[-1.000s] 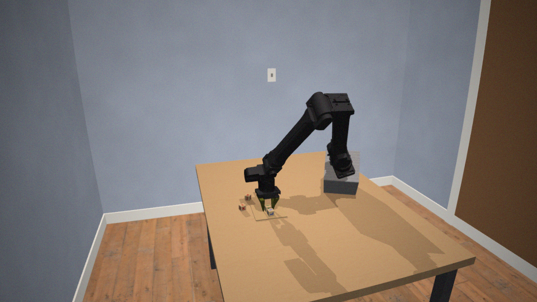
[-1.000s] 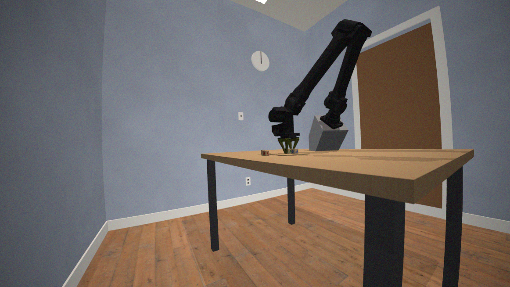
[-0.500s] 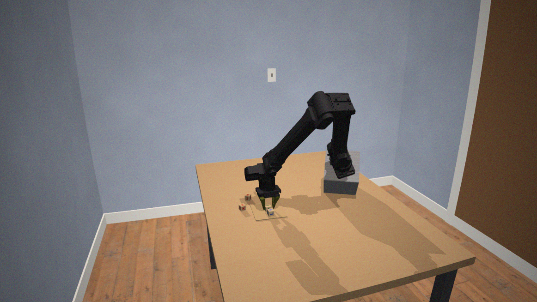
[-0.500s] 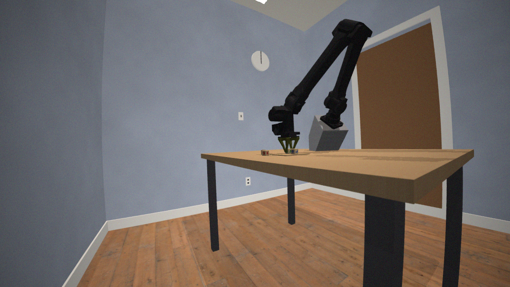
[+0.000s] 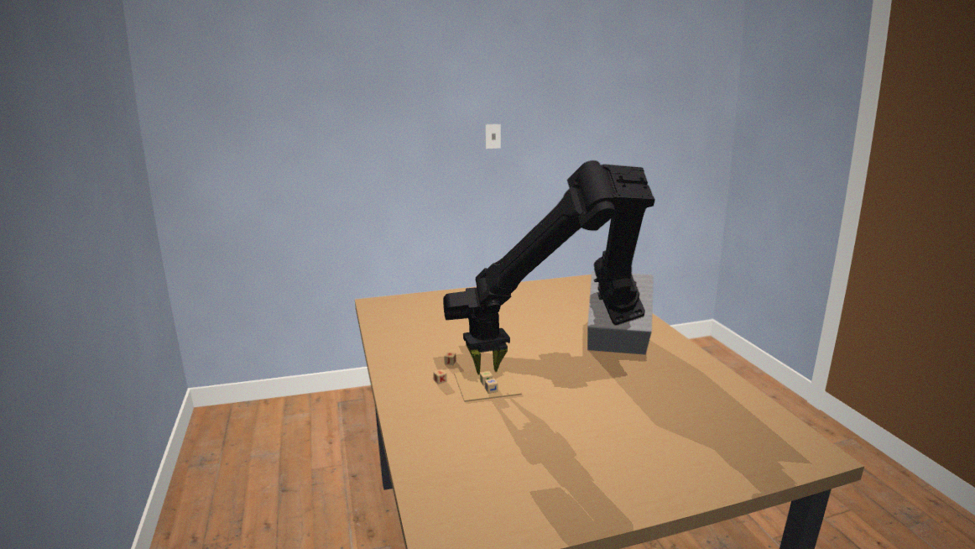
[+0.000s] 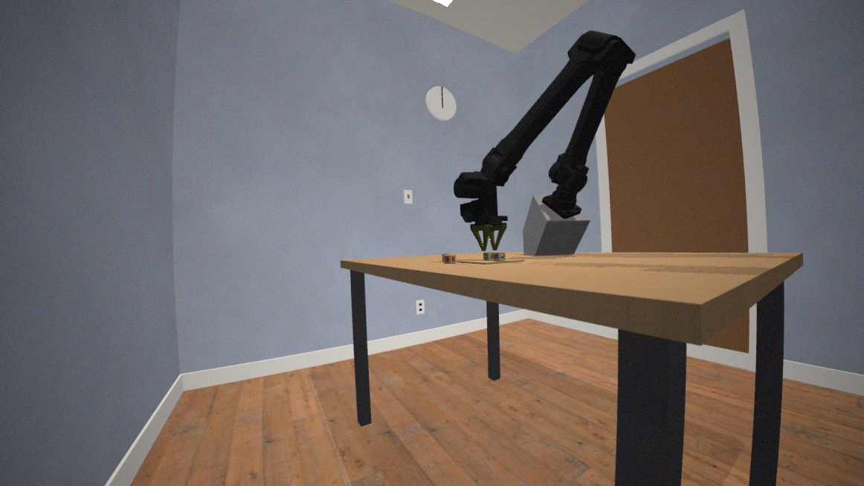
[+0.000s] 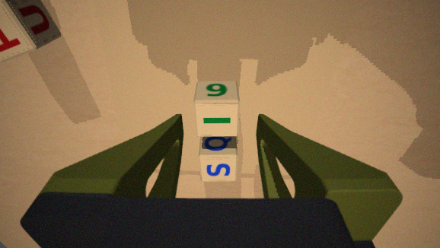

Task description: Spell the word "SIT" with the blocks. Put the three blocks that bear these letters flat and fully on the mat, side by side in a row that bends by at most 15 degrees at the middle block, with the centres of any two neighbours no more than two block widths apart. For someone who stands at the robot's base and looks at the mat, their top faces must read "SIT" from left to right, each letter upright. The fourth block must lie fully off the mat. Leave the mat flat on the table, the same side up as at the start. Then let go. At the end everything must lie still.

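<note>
"What's the arm [image 5: 539, 238] [image 6: 543, 102] doing?"

"It's reaching over the table [image 5: 613, 402] [image 6: 604, 283], above the mat [image 5: 477, 395] [image 6: 511, 261] [image 7: 247, 114]."

"And the claw [image 5: 487, 370] [image 6: 489, 248] [image 7: 219, 123]?"

"Hanging partly spread, pinching nothing."

"The blocks?"

"The S block [image 5: 491, 385] [image 6: 498, 256] [image 7: 218, 169] and I block [image 5: 485, 376] [image 6: 487, 256] [image 7: 216, 119] are sitting close together on the mat; the block with K on its side [image 5: 440, 376] [image 6: 449, 258] and another block [image 5: 449, 358] are lying off it."

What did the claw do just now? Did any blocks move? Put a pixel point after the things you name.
The claw [image 5: 487, 372] [image 6: 489, 250] [image 7: 219, 123] went up a little. Before, its tips were down by the block with the green bar on top [image 5: 485, 375] [image 6: 487, 256] [image 7: 216, 120]. Now it's open above that block, holding nothing. I can't tell if it was gripping before. The blue S block [image 5: 491, 385] [image 6: 499, 256] [image 7: 218, 170] and red K block [image 5: 440, 376] [image 6: 452, 258] stayed put.
</note>
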### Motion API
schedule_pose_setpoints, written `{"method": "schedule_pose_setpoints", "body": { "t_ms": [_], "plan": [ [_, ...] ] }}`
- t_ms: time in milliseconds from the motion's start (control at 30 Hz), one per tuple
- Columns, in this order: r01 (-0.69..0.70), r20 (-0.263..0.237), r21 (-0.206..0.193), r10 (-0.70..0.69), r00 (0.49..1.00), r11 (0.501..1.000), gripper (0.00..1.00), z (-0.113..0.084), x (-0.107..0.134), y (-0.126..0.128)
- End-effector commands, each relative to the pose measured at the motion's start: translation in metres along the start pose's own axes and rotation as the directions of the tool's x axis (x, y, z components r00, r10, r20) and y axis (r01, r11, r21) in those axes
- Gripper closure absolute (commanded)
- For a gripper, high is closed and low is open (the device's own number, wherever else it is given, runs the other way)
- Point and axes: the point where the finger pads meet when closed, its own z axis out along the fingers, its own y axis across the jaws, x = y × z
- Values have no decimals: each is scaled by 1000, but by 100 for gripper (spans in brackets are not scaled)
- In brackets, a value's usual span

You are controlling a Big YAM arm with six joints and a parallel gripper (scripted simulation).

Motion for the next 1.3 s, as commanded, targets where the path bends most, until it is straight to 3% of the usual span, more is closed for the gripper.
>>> {"method": "schedule_pose_setpoints", "body": {
  "t_ms": [0, 1067, 1267],
  "plan": [
    [26, 11, -43, -26, 1000, 999, 56, -18, -1, 19],
    [30, 13, -46, -29, 999, 999, 56, -36, 0, 20],
    [32, 13, -47, -31, 999, 998, 56, -50, 0, 21]
  ]
}}
